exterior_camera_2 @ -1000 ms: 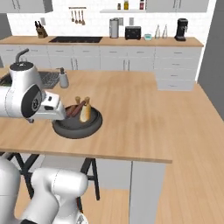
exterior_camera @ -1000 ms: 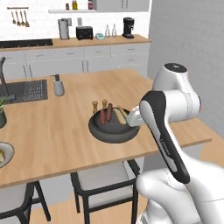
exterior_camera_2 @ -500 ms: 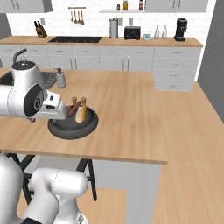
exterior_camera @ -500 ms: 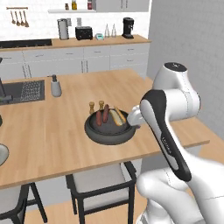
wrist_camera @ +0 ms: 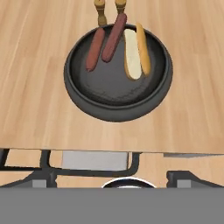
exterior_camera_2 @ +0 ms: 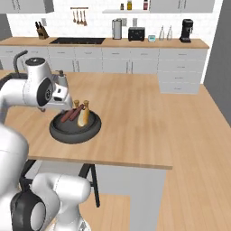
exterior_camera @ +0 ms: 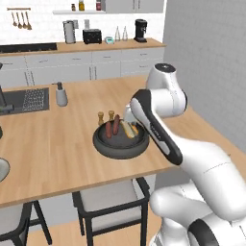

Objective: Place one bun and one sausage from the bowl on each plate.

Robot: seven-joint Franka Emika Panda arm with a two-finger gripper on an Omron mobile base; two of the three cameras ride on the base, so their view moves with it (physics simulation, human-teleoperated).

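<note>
The dark bowl (wrist_camera: pixel 116 114) sits near the counter's front edge, also seen as the bowl (exterior_camera: pixel 103 146) and the bowl (exterior_camera_2: pixel 58 133). In it lie two sausages (wrist_camera: pixel 95 49) (wrist_camera: pixel 114 37) side by side. To their right lie two buns (wrist_camera: pixel 131 59) (wrist_camera: pixel 143 43). My gripper (exterior_camera: pixel 128 115) hovers open over the bowl's near-right side, mostly hidden behind my forearm, with nothing in it. A sliver of a pale round plate (exterior_camera: pixel 2 169) shows at the left edge of the left base view.
Two small wooden shakers (wrist_camera: pixel 100 9) (wrist_camera: pixel 120 4) stand just behind the bowl. A soap dispenser (exterior_camera: pixel 61 93) and a sink (exterior_camera: pixel 26 98) are at the far left. A dark chair (exterior_camera: pixel 105 202) is tucked under the counter edge below the bowl.
The whole scene has slid slightly left in both base views, so the cameras moved. The arm has changed its pose over the bowl; the food lies as before.
</note>
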